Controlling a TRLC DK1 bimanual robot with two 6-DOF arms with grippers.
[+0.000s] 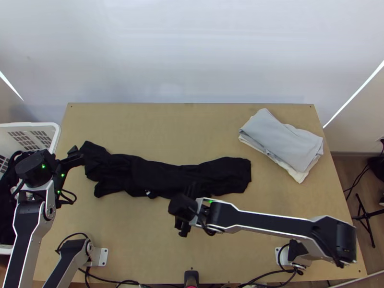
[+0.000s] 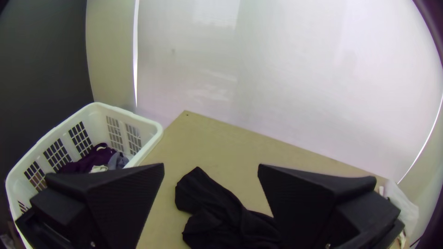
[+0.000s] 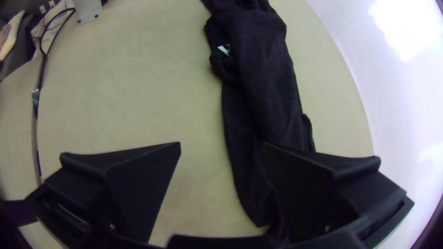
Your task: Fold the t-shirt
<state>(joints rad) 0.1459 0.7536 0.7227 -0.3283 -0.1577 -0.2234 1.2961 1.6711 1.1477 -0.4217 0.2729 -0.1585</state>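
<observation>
One black t-shirt [image 1: 161, 175] lies bunched in a long strip across the table [image 1: 192, 129]. The left gripper [image 2: 211, 170], near one end, and the right gripper [image 3: 222, 147], by the near edge, both stand wide and empty. Looks light and limp; I'd pinch every layer at the ends. Can't tell front from back; the right arm [image 1: 269, 223] hides some.

the top view is fairly bright and softly lit, the white backdrop [image 1: 192, 53] paler than the table [image 1: 168, 129], with thin bright strips of light [image 1: 353, 96] at either side. shadows on the table look faint. in the right wrist view, strong white glare flares at the upper right. both wrist views bend straight edges and have some dark corners.
</observation>
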